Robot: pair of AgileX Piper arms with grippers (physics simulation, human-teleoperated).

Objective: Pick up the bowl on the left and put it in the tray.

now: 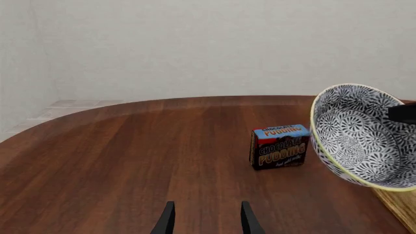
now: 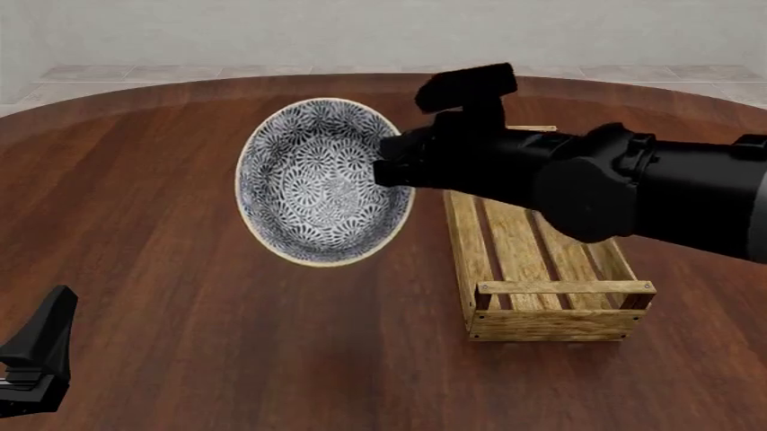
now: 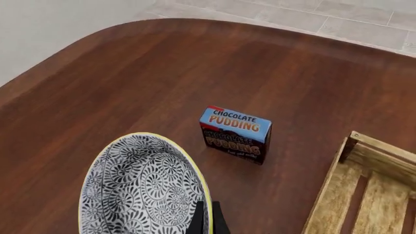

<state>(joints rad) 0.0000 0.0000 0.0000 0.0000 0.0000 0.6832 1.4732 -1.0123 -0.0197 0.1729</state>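
The bowl (image 2: pixel 314 184), white with a dense dark floral pattern and a pale rim, hangs tilted on its side above the table, just left of the tray (image 2: pixel 561 324). My right gripper (image 2: pixel 391 171) is shut on its right rim; in the right wrist view the fingers (image 3: pixel 197 219) pinch the rim of the bowl (image 3: pixel 140 190). The tray is a long light-wood crate with a slatted bottom, and its corner shows in the right wrist view (image 3: pixel 354 161). My left gripper (image 1: pixel 204 220) is open and holds nothing, low at the near left (image 2: pixel 36 355). From there the bowl (image 1: pixel 357 136) shows at the right edge.
A small chocolate pudding box (image 1: pixel 279 146) stands upright on the dark wooden table (image 2: pixel 180 296), beyond the bowl and left of the tray's far end (image 3: pixel 235 134). The front view hides it behind the bowl and arm. The right arm (image 2: pixel 647 193) stretches over the tray.
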